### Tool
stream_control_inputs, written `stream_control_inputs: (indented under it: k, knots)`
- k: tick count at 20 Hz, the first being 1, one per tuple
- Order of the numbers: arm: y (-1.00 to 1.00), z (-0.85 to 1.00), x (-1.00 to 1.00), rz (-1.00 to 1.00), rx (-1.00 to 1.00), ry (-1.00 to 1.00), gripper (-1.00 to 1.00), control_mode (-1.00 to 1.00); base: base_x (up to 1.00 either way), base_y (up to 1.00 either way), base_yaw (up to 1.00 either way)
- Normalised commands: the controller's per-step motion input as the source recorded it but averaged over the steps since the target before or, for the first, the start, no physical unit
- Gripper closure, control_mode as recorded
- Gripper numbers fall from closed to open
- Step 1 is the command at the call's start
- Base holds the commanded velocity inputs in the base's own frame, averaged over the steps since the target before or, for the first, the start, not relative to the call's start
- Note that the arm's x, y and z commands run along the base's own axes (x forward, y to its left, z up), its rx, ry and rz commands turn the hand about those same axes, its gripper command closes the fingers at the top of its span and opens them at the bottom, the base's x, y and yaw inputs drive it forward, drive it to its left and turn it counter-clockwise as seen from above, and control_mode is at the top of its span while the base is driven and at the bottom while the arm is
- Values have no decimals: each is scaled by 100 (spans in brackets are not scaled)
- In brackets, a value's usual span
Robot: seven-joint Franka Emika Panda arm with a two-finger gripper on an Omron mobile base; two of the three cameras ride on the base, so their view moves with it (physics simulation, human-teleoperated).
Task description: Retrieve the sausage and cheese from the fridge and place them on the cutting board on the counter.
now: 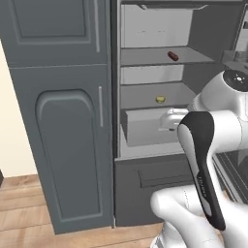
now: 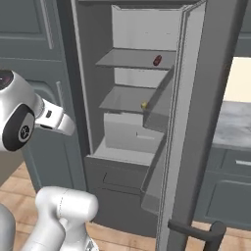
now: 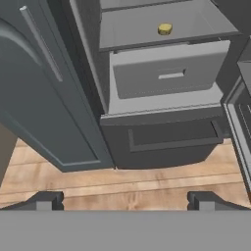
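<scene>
Open fridge [image 1: 145, 29]: sausage [image 1: 173, 55] on the upper shelf, cheese [image 1: 160, 100] on the shelf below, above a drawer [image 3: 169, 73]; gripper [image 3: 125, 201] fingers spread wide, holding nothing, well above the floor.

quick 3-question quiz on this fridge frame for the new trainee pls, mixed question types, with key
1. True or false: the fridge door is open.
2. Which item lies on the higher shelf? A) the sausage B) the cheese
3. Fill in: in the hand view, the drawer sits directly below the shelf holding the ____.

Key: 1 true. 2 A. 3 cheese. The gripper is open and empty, with its fingertips wide apart over the wooden floor.
</scene>
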Motion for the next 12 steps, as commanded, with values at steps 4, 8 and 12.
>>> stream_control_inputs:
  k: [4,8,12]
  knots:
    - [0,0,0,0,0,0,-100,100,51,-38,0]
    - [0,0,0,0,0,0,-100,100,66,-42,-1]
    - [0,0,0,0,0,0,-100,100,66,-38,-4]
